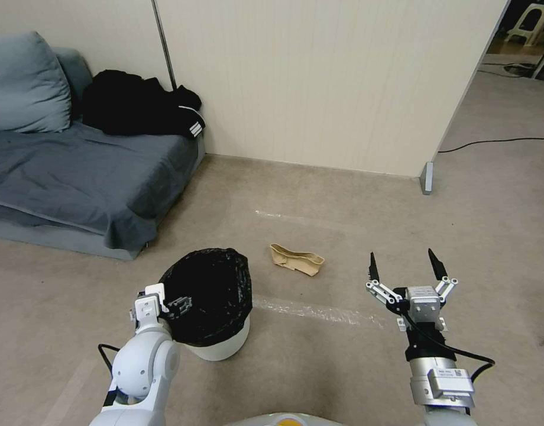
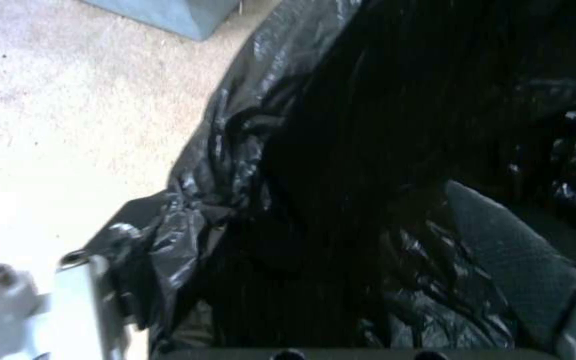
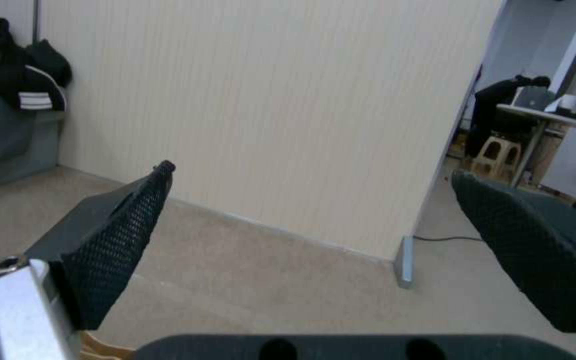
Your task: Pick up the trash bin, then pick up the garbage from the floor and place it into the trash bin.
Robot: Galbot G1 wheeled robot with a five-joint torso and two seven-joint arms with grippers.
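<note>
On the beige carpet, low in the head view and left of centre: the trash bin (image 1: 216,340), round, white, upright, with a crinkled black bag liner (image 1: 210,290) folded over its rim. At the bin's near-left rim, the left end effector (image 1: 172,305), still nearly wide open, starting to close on rim and liner; in the left wrist view, one textured finger (image 2: 511,265) inside the bin against black plastic, the liner (image 2: 248,165) bunched over the edge. Just beyond the bin, slightly to the right, apart from it: a crumpled tan paper bag (image 1: 297,260), flat on the floor. To the right of both, well apart from the bag: the right end effector (image 1: 408,267), spread wide, holding nothing, above bare carpet. In the right wrist view, its two black mesh-faced fingers (image 3: 118,235) far apart, a cream panel wall (image 3: 268,110) ahead. At far left, a grey sofa (image 1: 83,171) with a blue-grey cushion (image 1: 23,83) and a black garment (image 1: 139,106) heaped on it.
</note>
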